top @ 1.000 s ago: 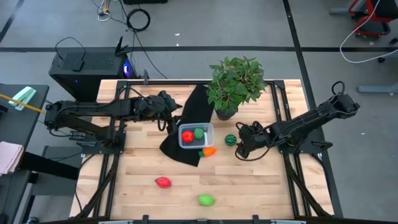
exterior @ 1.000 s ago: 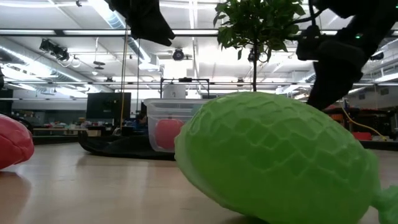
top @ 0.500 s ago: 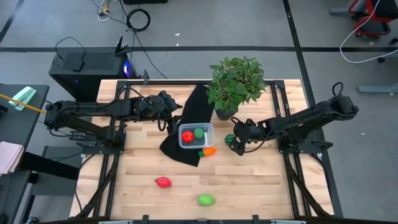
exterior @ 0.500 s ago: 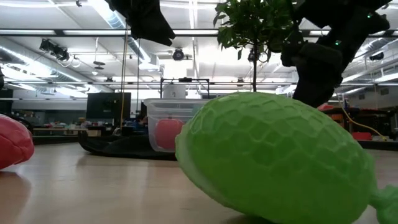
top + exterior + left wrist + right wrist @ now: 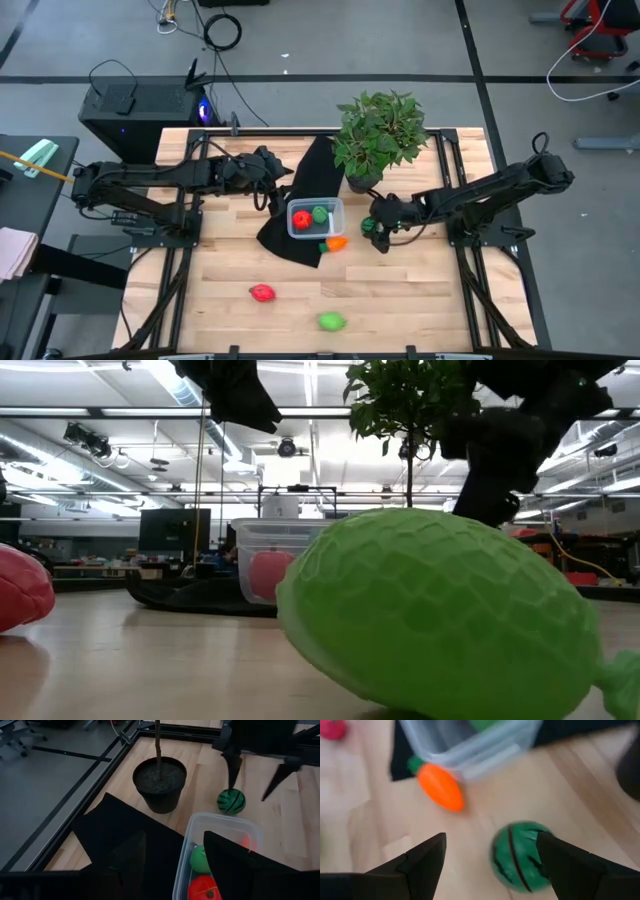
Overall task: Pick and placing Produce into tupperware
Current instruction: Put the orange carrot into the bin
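The clear tupperware (image 5: 315, 218) stands on a black cloth (image 5: 300, 200) and holds a red piece (image 5: 301, 219) and a green piece (image 5: 320, 213). The orange piece (image 5: 336, 243) lies beside the box. The dark green striped ball (image 5: 368, 226) rests on the table right of the box. My right gripper (image 5: 491, 840) is open and low over the ball (image 5: 517, 856), which sits between its fingers, close to one of them. A red fruit (image 5: 262, 293) and a bright green fruit (image 5: 331, 321) lie near the front edge. My left gripper (image 5: 265, 172) waits open over the cloth's left side. My right gripper comes at the striped ball slanting down from the table's right, one finger (image 5: 570, 865) right at the ball's side (image 5: 532, 860). Whether that finger touches the ball, I cannot tell. The ball rests on the table.
A leafy potted plant (image 5: 378, 135) stands just behind the ball and the box, its pot (image 5: 160, 785) close to my right gripper. In the low view the green fruit (image 5: 430, 610) fills the foreground. Bare wood lies at the front right.
My right gripper has gone toward the table's left edge and a little toward the far edge, from beside the striped ball to over it, staying open. The ball and the other pieces have kept their places.
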### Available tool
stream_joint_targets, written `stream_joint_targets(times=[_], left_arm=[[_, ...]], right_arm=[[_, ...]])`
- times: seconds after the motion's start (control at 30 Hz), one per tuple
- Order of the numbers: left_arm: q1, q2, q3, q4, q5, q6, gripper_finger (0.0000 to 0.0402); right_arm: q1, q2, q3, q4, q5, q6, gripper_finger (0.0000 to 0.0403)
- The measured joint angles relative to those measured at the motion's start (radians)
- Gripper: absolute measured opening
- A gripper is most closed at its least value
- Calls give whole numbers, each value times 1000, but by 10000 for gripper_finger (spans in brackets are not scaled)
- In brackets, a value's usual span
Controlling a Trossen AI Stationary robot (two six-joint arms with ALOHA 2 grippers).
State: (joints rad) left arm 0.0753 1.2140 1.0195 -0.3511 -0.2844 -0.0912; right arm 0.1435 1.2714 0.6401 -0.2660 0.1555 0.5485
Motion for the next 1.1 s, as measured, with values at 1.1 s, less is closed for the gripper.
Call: stream_joint_targets(times=[1.1], left_arm=[[-1,12,0,-14,0,22,203]], right_arm=[[128,192,56,288,5,-117,301]])
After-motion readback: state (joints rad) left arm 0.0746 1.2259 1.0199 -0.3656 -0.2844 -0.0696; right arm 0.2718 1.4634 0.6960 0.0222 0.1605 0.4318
